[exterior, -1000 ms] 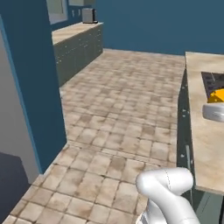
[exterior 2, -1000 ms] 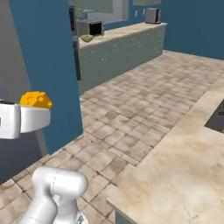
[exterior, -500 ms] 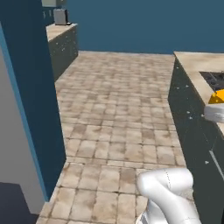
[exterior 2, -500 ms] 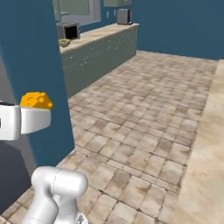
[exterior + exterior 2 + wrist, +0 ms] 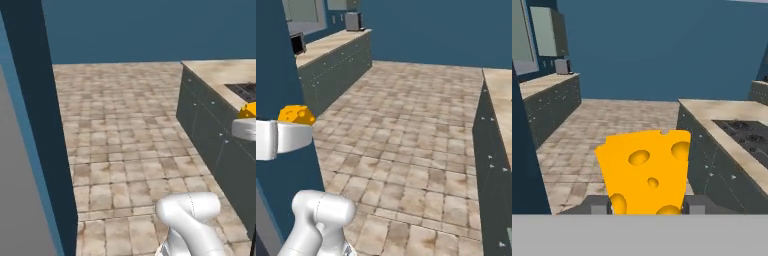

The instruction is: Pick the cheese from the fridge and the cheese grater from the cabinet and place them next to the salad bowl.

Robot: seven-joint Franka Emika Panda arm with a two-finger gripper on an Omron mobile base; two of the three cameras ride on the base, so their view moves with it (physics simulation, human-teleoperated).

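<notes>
Cheese [image 5: 646, 175] is pinched in my tool [image 5: 647, 204], carried high over the floor, no bowl near yet. Grip looks shallow, so a hard swing could shake it loose.

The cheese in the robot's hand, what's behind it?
Behind the cheese, held between the gripper fingers, lie tiled floor and a blue wall. A counter with a dark stovetop runs alongside. The floor directly behind the wedge is hidden.
</notes>
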